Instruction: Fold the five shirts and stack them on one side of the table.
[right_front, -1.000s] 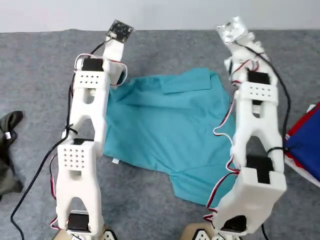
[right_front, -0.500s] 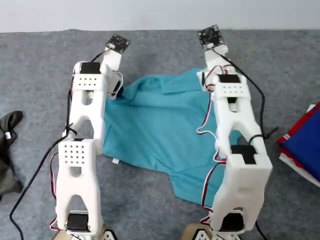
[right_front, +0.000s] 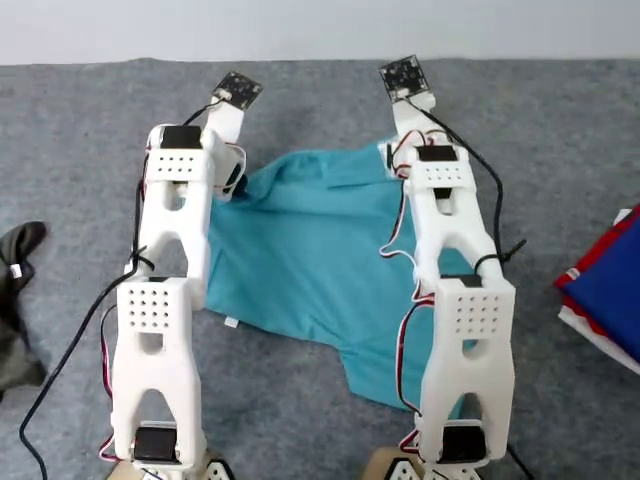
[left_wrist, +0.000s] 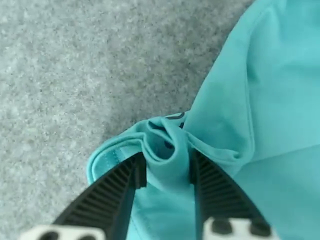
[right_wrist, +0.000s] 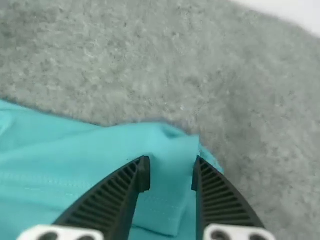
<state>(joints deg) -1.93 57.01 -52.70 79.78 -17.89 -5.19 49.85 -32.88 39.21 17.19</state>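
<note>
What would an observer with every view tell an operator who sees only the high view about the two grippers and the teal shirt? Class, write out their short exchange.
Operator: From above I see the teal shirt spread out, but not the grip on the left side. Is it held?
Observer: Not yet. The left gripper is part open around a bunched fold at the shirt's edge.
Operator: And on the right side?
Observer: The right gripper is open over a flat corner of the shirt, with nothing pinched, close to the bare grey table cover. I cannot tell whether it touches the cloth.
</note>
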